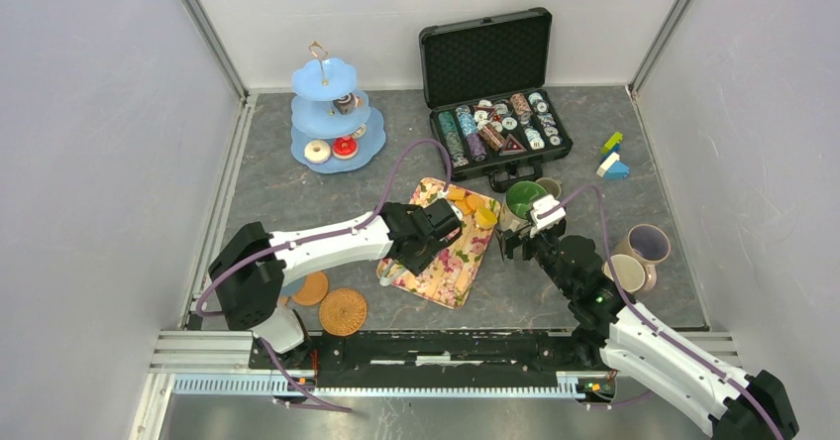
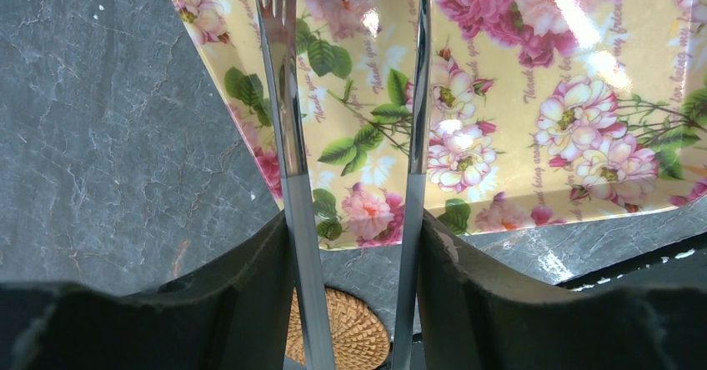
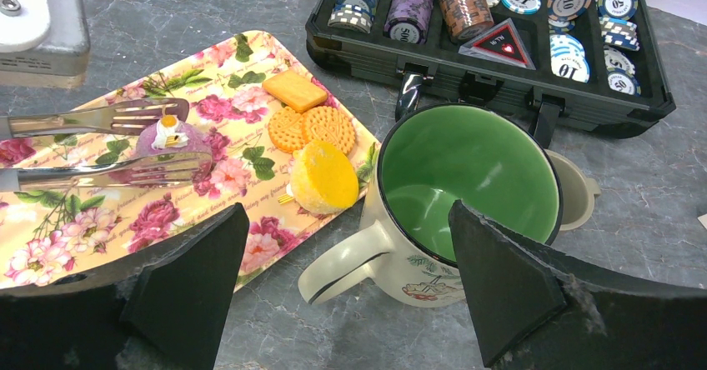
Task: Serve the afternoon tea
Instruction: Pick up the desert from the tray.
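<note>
Over the tray (image 2: 517, 53) — tongs (image 2: 290, 137) (left jaws) flank cake (image 3: 154, 143).

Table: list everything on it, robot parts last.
tiered stand: one, blue, far left
donuts: two, white and red, stand's bottom tier
chip case: one, black, far centre
blocks: few, coloured, far right
tray: one, floral, centre
biscuits: several, orange-yellow, on tray
green-lined mug: one, right of tray
mugs: two, lilac and cream, right
coasters: two, brown, near left
tongs: one, silver, around lilac cake
left arm: white, jaws clamp tongs
right arm: white, jaws open facing green-lined mug
</note>
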You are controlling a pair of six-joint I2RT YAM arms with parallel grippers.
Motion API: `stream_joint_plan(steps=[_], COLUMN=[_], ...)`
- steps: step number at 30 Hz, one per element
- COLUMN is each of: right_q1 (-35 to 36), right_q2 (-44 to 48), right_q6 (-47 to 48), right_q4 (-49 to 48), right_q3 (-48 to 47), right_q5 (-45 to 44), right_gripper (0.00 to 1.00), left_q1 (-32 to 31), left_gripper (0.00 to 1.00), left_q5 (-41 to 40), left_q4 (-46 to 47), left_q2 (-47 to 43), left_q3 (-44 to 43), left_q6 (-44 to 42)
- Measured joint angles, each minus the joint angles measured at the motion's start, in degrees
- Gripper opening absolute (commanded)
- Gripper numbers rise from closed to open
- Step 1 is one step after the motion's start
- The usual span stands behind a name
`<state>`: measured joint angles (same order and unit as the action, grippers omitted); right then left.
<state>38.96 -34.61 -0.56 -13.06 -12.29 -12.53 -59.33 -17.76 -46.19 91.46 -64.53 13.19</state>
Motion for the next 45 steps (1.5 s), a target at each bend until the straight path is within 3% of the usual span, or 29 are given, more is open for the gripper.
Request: stream_joint_plan(steps=[24,36,45], right_q1=[0.00,0.00,0.00], right_q2=[0.00,0.04,0.07], right_q6=[0.00,0.00,0.00], right_q4=[0.00,0.00,0.02], right_q3=[0.00,0.00,0.00], right_q5=[0.00,0.00,0.00], right_gripper=[0.98,0.98,0.98], left_q1=[1.62,3.02,5.29], left_gripper=[0.40,0.59,0.60], left_q5=[-3.26,-0.63,3.50], left_q4=[-2.60,-4.83,-6.45], left_q2=[-3.67,-3.67,1.49], left_q3=[-4.66,-5.79,-8.85], left_q6=[-0.02,-0.02,-0.04])
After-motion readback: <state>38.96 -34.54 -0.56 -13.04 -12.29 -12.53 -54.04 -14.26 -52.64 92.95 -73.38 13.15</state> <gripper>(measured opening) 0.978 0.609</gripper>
